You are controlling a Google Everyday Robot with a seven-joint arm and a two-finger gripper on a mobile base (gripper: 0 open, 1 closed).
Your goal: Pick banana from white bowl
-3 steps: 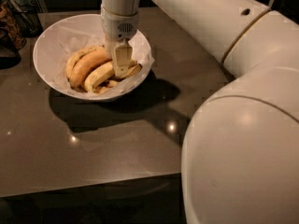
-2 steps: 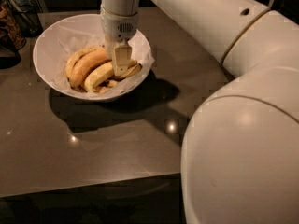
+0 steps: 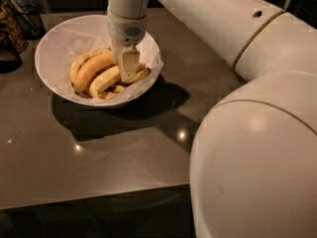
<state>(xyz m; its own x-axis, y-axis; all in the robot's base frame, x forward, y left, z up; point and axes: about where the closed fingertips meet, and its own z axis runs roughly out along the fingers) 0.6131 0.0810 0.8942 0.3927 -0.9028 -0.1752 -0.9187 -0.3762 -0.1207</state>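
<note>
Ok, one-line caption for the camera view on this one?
Gripper inside the white bowl, right over the banana, other bananas beside it, dark table beneath.

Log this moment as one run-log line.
gripper: low inside white bowl, over banana | banana: lying in bowl, not lifted | darker banana: alongside | grasp: cannot tell

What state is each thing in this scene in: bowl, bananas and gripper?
white bowl: upright on the dark table, paper-lined, holding bananas.
pale-yellow banana: lying in the bowl, partly hidden by the gripper.
orange-tan banana: lying in the bowl beside the pale one.
gripper: pointing down inside the bowl, at the pale-yellow banana.
</note>
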